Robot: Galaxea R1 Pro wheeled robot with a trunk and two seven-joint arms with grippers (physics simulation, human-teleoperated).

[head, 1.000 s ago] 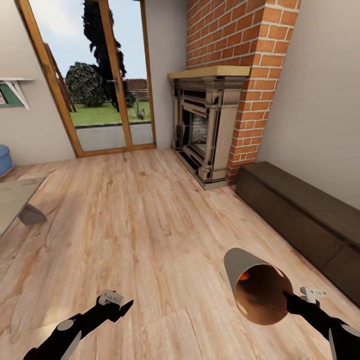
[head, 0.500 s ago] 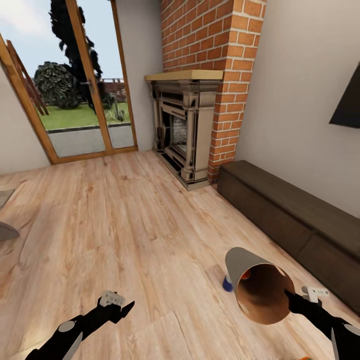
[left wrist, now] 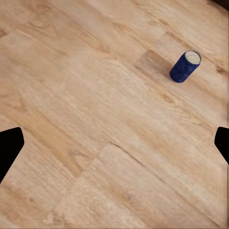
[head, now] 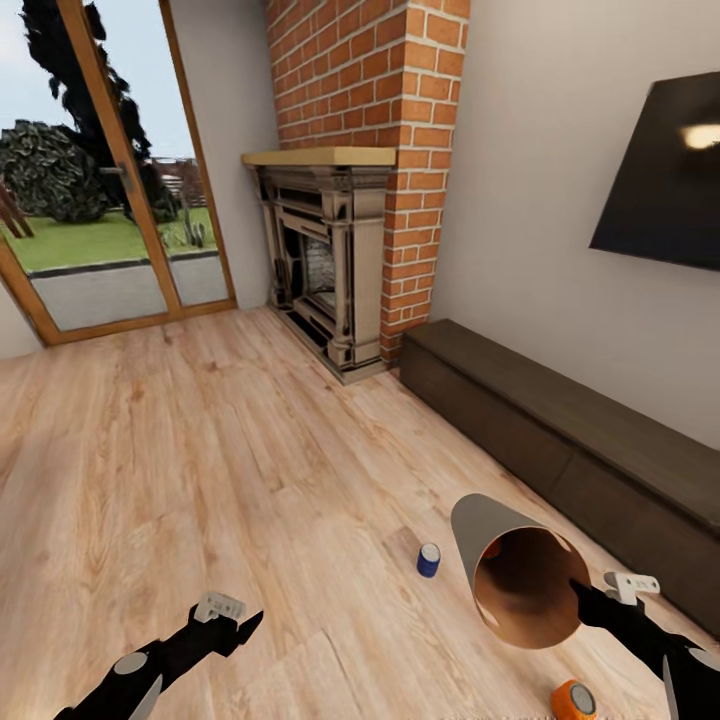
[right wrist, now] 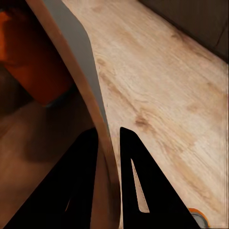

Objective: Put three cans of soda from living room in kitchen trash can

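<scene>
Living room with warm wood-plank floor (head: pixel 220 440), seen from my head camera. At the far side stand a red brick fireplace (head: pixel 350 200) and, left of it, a wood-framed glass door (head: pixel 100 200). On the right wall hangs a black TV (head: pixel 665 180), with a long low dark cabinet (head: pixel 560 440) beneath it.

My right gripper (head: pixel 578 592) is clamped on the rim of the tan, tapered, cardboard-like bin (head: pixel 515 575), which is tipped so that its brown inside faces the camera, at the near right. In the right wrist view my two black fingers (right wrist: pixel 86 191) pinch the thin bin wall (right wrist: pixel 81 62) between them, one inside and one outside. Inside the bin lies a bright orange soda can (right wrist: pixel 33 57), glimpsed in the head view as an orange patch (head: pixel 492 549) deep in the bin.

A second orange soda can with a round grey top (head: pixel 574 701) stands on the floor at the near right, below the bin and beside my right arm; its rim shows at the corner of the right wrist view (right wrist: pixel 199 217).

A small blue can with a pale top (head: pixel 429 560) stands upright on the floor just left of the bin, apart from it; the left wrist view shows it too (left wrist: pixel 185 67).

My left gripper (head: pixel 238 622) hovers over bare floor at the near left, jaws spread wide and empty; its black fingertips (left wrist: pixel 10 148) sit at the edges of the left wrist view.
</scene>
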